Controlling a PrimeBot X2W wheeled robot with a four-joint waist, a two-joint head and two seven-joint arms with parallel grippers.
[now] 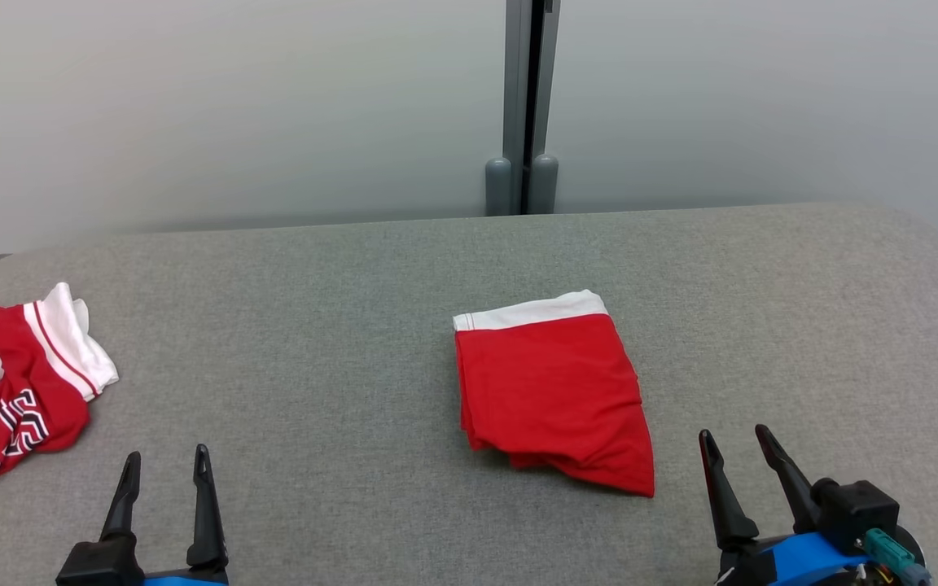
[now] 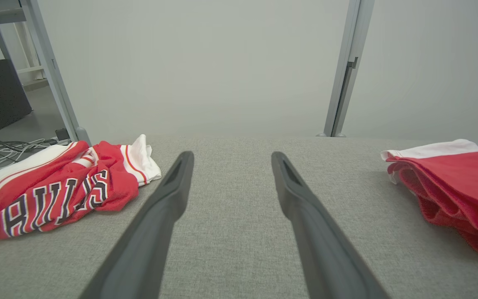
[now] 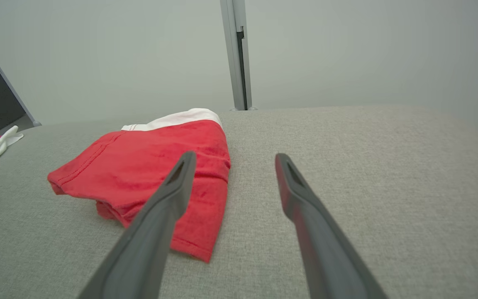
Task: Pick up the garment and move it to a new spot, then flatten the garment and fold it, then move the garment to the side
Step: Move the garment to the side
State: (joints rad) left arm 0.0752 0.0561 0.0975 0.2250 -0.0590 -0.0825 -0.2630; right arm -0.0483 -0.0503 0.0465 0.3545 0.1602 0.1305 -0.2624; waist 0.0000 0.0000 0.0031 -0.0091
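The folded red garment (image 1: pixel 550 391) lies flat on the grey cloth-covered table (image 1: pixel 339 325), a little to the right of the middle. Its white waistband is on the far edge and the red layers are stacked one on another (the left wrist view shows these layers from the side). The left gripper (image 1: pixel 168 452) is over the near left part of the table, its two dark fingers held apart with nothing between them, and it is well apart from the garment. The right gripper (image 1: pixel 734 433) is at the near right, its fingers also spread and empty. It is near the garment's near right corner but does not touch it. In the right wrist view, one of its fingers (image 3: pixel 168 195) passes in front of the red cloth. A crumpled red and white jersey (image 1: pixel 5 391) with black and white letters rests at the left edge of the table, far from the garment. Behind the table stands a pale wall with a grey vertical post (image 1: pixel 526 106).
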